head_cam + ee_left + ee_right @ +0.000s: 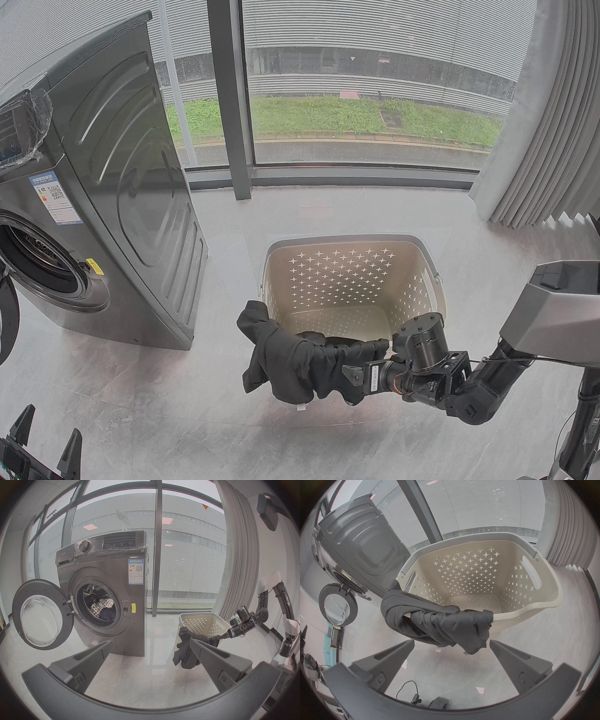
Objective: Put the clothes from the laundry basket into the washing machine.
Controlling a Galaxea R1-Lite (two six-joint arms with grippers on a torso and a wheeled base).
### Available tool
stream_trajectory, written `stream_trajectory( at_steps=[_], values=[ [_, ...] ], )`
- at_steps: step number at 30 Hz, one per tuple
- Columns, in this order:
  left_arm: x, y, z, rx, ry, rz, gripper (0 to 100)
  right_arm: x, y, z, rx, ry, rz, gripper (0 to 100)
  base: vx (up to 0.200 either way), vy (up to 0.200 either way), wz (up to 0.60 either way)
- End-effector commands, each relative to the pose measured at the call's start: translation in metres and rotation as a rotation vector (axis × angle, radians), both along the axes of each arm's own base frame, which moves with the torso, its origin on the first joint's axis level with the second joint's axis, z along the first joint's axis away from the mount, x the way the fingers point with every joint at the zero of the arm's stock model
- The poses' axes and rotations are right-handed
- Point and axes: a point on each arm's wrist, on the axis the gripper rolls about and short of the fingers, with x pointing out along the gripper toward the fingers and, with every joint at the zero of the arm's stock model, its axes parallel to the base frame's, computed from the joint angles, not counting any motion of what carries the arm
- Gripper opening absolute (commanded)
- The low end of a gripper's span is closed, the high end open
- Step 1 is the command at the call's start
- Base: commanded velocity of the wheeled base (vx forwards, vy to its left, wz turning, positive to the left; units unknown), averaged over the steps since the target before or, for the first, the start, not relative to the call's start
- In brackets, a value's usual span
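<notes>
So this looks like the pickup step: the garment (pixel 294 365), dark and twisted into a rope, is slung over the near rim of the basket (pixel 350 240), with one end hanging down the outside toward the floor (pixel 187 425). The right claw (pixel 451 642) is right up at it with its fingers spread wide on either side of the bunch, not clamped on anything. From what I can see inside the basket, I'd guess this is the last piece. Next it needs to close on the thick middle of that twist, lift high enough that the dangling end clears the rim, then swing it across to the washer (pixel 125 187), which sits well off to the robot's left. The door (pixel 42 614) is swung wide open and there's some laundry (pixel 104 609) in the drum, so nothing blocks the way in. The left claw (pixel 151 642) is low down near the washer, fingers apart, holding nothing. On writing: there's a blue-and-white label (pixel 55 198) on the washer front with a code square, plus a small yellow sticker (pixel 95 267) beside the drum opening, but the print is too small for me to read. The control panel (pixel 22 125) is wrapped in plastic film.
</notes>
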Motion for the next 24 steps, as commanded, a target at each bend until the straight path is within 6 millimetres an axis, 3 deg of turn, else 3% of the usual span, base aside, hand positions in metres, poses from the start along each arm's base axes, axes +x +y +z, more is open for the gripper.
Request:
stream_trajectory(
  at_steps=[1, 15, 24],
  values=[
    [0.0, 0.0, -0.004, 0.0, -0.001, -0.001, 100, 0.013, 0.011, -0.024, -0.016, 0.031, -0.004, 100, 0.0, 0.0, 0.0],
    [0.0, 0.0, -0.004, -0.001, 0.0, -0.001, 100, 0.035, 0.026, -0.043, 0.0, 0.021, -0.029, 100, 0.0, 0.0, 0.0],
    [0.0, 0.0, -0.004, 0.0, -0.001, -0.001, 100, 0.047, 0.032, -0.045, 0.007, -0.014, -0.059, 100, 0.0, 0.0, 0.0]
  ],
)
